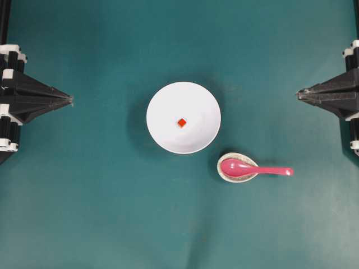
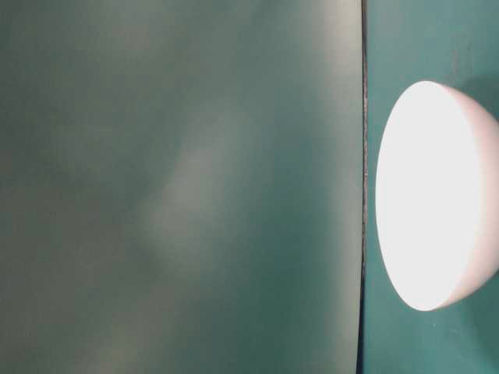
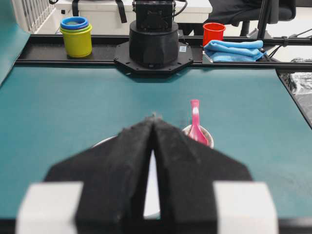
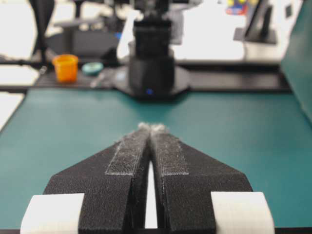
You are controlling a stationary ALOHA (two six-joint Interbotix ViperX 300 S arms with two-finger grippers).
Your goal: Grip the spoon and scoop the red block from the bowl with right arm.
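Right claw: the right claw [image 1: 299, 94] sits parked at the right edge of the table [image 1: 101, 213], its two pointed fingers pressed together to a single tip, nothing between them.
Left claw: the left claw [image 1: 70, 100] mirrors it at the opposite edge, fingers likewise pressed together and holding nothing.
Spoon: the spoon [image 1: 253, 169], glossy magenta-pink, lies with its scoop resting in a small speckled beige dish [image 1: 224, 175] and its handle sticking out over the table.
Spoon's long axis: it runs across the overhead view, scoop toward the middle, handle end toward the right arm's side.
Way from the right claw: the spoon lies inward of the right claw and toward the bottom edge of the overhead view, well apart from it; the handle end is the nearest part.
Nearer arm: the right one, clearly; the left claw is much farther, with the bowl between.
Bowl: the bowl [image 1: 183, 117], plain white, stands near the table's centre, just beside the beige dish and up-left of it.
Red block: the red block [image 1: 182, 123] lies near the middle of the bowl's floor, alone.
Judgement: nothing is gripped yet; I'd say the right claw must spread before it can close on the handle.
Writing: none that I can read; a white sticker on the far arm's base in the left wrist view is too small.
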